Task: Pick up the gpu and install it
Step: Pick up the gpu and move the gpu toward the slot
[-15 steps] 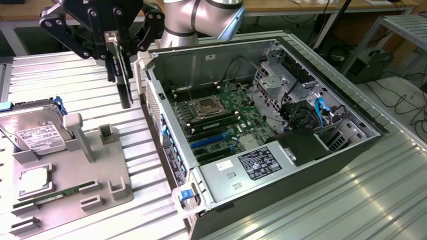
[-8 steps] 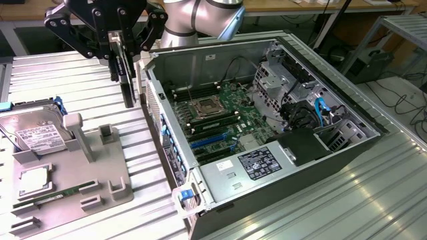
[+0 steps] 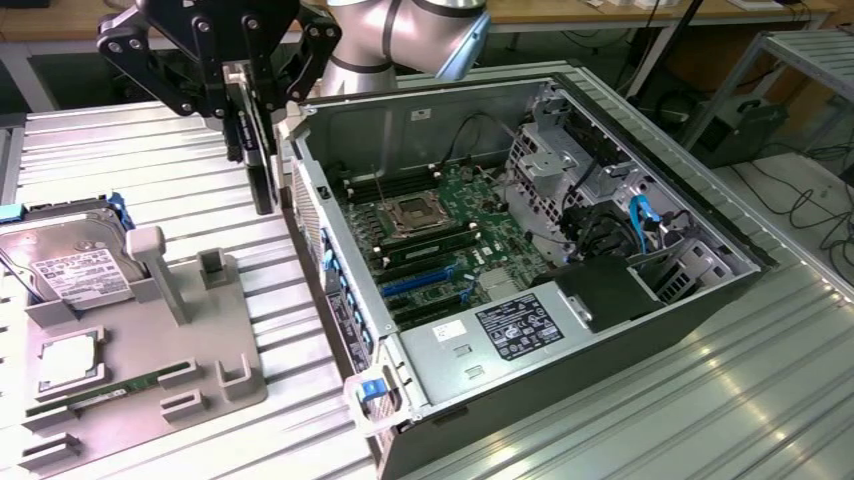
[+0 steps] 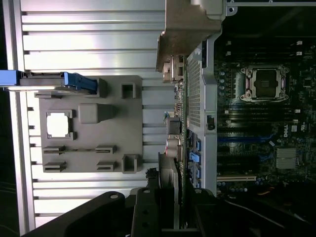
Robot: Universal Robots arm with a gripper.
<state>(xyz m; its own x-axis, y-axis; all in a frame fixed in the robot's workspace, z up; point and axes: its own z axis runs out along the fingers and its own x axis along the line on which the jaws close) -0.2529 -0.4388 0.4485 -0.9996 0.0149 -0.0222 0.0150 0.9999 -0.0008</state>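
My gripper (image 3: 254, 85) hangs over the ribbed table just beyond the open computer case's (image 3: 304, 215) wall, on the exterior view's left. It is shut on the gpu (image 3: 259, 165), a thin dark card held on edge with its length pointing down, clear of the table. The wrist view shows the gpu (image 4: 170, 168) edge-on between the gripper (image 4: 170, 215) fingers, its metal bracket at the far end, running alongside the case wall (image 4: 197, 89). Inside the case lies the motherboard (image 3: 441, 230) with blue and black slots (image 3: 414, 285).
A grey fixture tray (image 3: 147, 340) on the exterior view's left carries a silver hard drive (image 3: 67, 265), a square processor (image 3: 67, 360) and a green memory stick (image 3: 107, 395). Drive cages and cables (image 3: 614, 220) crowd the case's far side. The ribbed metal table (image 3: 694, 400) runs all around.
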